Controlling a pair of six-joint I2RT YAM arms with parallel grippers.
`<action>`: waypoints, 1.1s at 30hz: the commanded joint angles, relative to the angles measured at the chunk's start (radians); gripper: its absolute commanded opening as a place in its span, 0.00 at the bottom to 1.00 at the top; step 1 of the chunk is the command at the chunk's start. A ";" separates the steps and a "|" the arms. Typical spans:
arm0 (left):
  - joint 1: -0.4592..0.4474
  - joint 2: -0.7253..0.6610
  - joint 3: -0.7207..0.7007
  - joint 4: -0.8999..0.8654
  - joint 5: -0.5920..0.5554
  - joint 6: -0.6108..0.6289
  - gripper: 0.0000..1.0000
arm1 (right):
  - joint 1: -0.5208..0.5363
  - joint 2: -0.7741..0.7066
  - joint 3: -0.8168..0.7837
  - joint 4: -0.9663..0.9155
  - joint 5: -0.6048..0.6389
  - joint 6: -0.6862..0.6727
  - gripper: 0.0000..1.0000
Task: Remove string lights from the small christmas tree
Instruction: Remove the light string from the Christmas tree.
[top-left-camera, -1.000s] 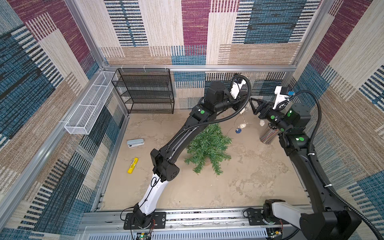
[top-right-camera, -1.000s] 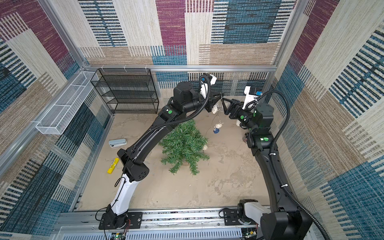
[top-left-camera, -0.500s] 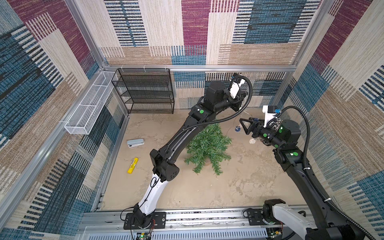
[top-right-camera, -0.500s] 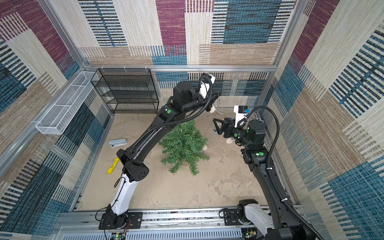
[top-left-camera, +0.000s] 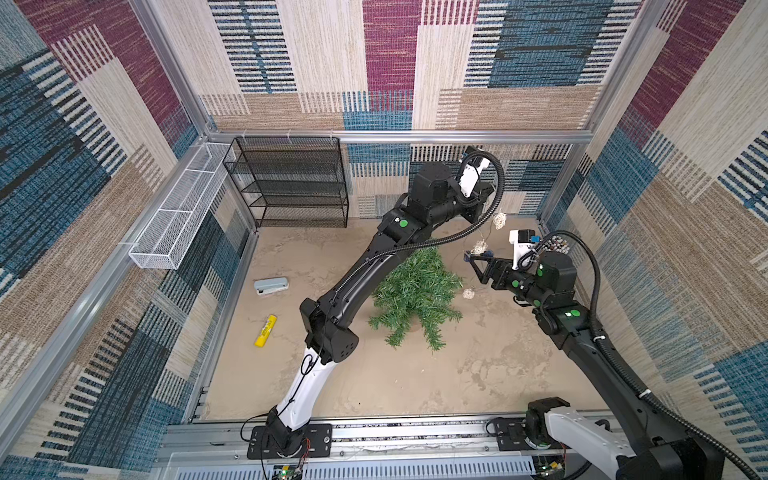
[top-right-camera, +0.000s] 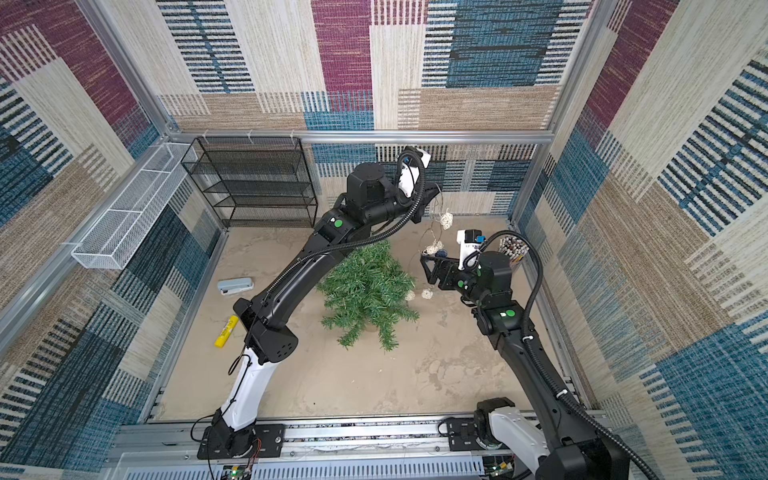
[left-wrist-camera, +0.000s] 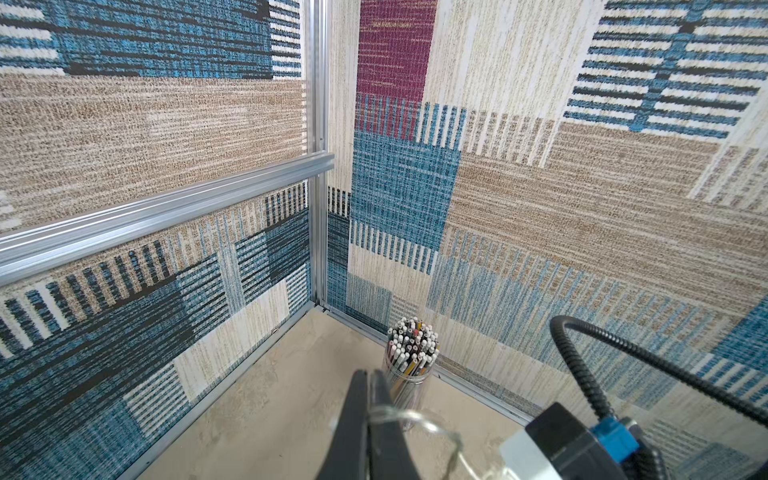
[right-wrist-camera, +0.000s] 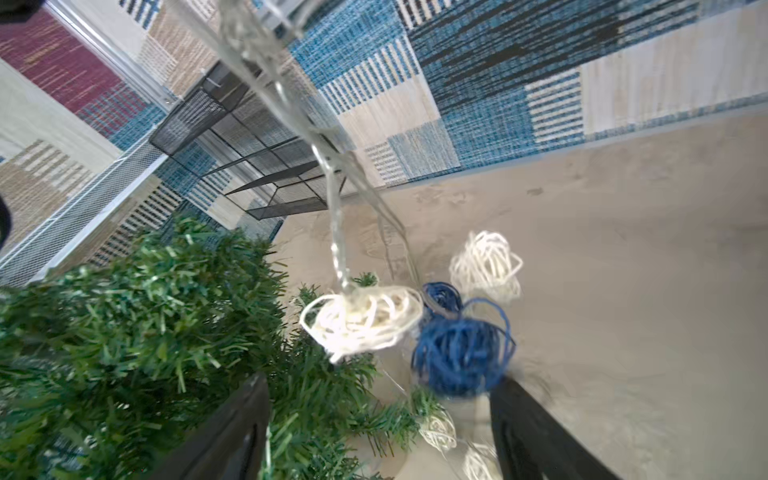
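Left claw (left-wrist-camera: 368, 399): clamping the string lights (top-left-camera: 480, 248) wire, holding it high at far right.
Right claw (right-wrist-camera: 374, 419): jaws apart, having dropped lower toward the dangling balls.
Tree (top-left-camera: 415, 297): standing mid-counter (top-left-camera: 478, 374); a few balls are lying beside it.
Meaning: strand nearly freed.
Writing: none legible.

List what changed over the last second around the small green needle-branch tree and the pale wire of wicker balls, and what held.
The right gripper dropped from beside the clear cup of coloured pencils toward the small green christmas tree, jaws open around the hanging string lights, not yet closed. The left gripper stayed raised, shut on the pale wire. Tree, yellow tube and grey case did not move.
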 joint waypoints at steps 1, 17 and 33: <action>-0.001 -0.008 -0.011 -0.001 0.005 -0.011 0.00 | -0.035 -0.027 0.018 -0.061 0.075 -0.009 0.84; -0.001 0.025 -0.026 0.029 -0.001 -0.088 0.00 | 0.080 -0.084 -0.044 0.071 -0.042 0.151 0.76; -0.005 0.018 -0.087 0.165 0.096 -0.247 0.00 | 0.108 0.080 -0.155 0.311 0.061 0.419 0.72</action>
